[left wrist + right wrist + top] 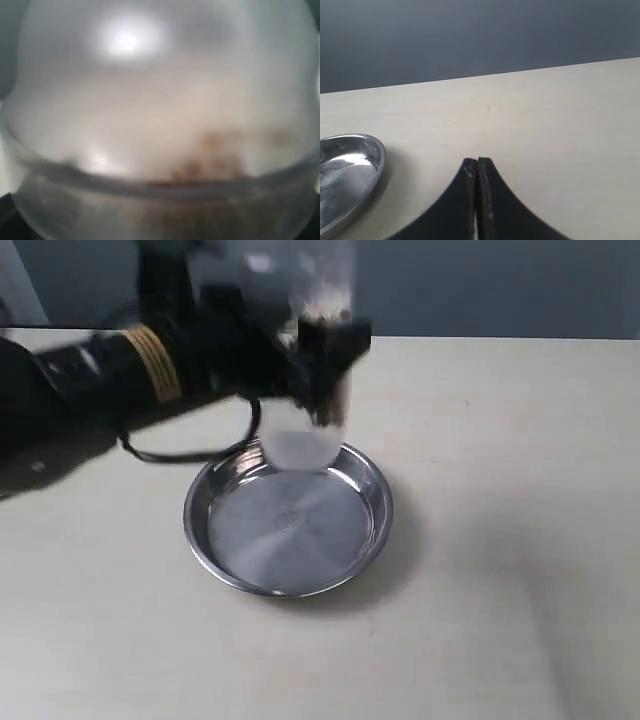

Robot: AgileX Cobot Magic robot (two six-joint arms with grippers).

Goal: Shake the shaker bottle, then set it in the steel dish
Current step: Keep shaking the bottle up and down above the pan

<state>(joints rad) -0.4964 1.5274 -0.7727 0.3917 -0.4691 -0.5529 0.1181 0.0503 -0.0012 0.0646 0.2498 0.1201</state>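
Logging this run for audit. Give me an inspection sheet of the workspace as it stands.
Surface: pale table, no spills seen.
Job's things: shaker bottle held in the air over the steel dish, blurred, brown granules inside; dish holds nothing.
Clutter: nothing seen.
Grippers: left gripper jaws closed on the bottle; right gripper jaws shut, holding nothing, beside the dish.
Cables: black cable loops under the left arm near the dish's rim.
Surroundings: dark grey wall behind the table.
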